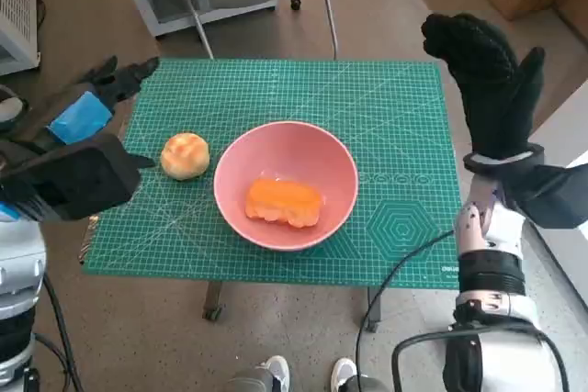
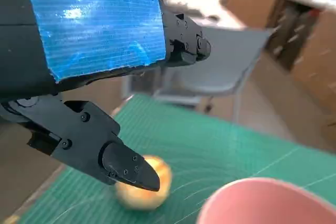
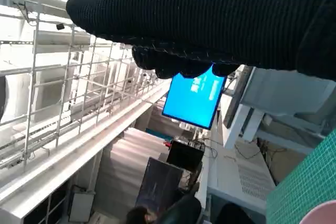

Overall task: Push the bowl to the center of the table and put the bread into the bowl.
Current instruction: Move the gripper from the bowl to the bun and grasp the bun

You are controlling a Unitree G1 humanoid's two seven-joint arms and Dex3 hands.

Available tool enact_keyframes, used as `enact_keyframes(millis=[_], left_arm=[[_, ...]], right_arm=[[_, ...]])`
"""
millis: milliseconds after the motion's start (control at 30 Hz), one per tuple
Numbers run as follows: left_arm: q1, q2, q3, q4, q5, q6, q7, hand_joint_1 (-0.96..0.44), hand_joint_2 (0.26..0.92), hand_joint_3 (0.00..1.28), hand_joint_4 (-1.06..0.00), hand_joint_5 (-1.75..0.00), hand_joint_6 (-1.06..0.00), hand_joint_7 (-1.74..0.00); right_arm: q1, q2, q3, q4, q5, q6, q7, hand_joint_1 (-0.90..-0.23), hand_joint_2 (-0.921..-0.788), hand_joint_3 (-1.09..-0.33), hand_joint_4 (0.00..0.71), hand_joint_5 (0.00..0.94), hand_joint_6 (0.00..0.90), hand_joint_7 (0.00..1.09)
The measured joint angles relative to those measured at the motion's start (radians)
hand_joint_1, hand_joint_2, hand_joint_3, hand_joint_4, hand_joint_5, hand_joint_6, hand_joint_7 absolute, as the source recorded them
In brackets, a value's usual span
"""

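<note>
Orange bread (image 1: 284,202) is lying inside the pink bowl (image 1: 241,158), its long axis running across the table, tilting slightly down toward the robot's right. One bowl is sitting near the middle of the green mat (image 1: 395,126). One round bun (image 1: 185,155) is resting on the mat just beside the bowl, on the left. The left hand (image 1: 87,112) is hovering over the mat's left edge, fingers apart, holding nothing. The right hand (image 1: 491,80) is raised past the right edge, fingers spread, empty.
</note>
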Motion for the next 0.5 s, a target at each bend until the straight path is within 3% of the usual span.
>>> enact_keyframes(millis=[233, 500], left_arm=[[0.000, 0.009, -0.074, 0.032, 0.041, 0.046, -0.011, 0.16, 0.717, 0.02, 0.00, 0.00, -0.14, 0.00], [-0.007, -0.002, -0.157, 0.076, 0.108, 0.069, 0.004, 0.19, 0.729, 0.02, 0.00, 0.00, -0.15, 0.00]], right_arm=[[-0.006, 0.000, 0.000, 0.009, 0.000, 0.000, 0.009, -0.582, -0.921, -0.539, 0.312, 0.000, 0.403, 0.00], [-0.008, 0.000, 0.002, 0.011, -0.001, -0.002, 0.011, -0.579, -0.921, -0.556, 0.307, 0.000, 0.402, 0.00]])
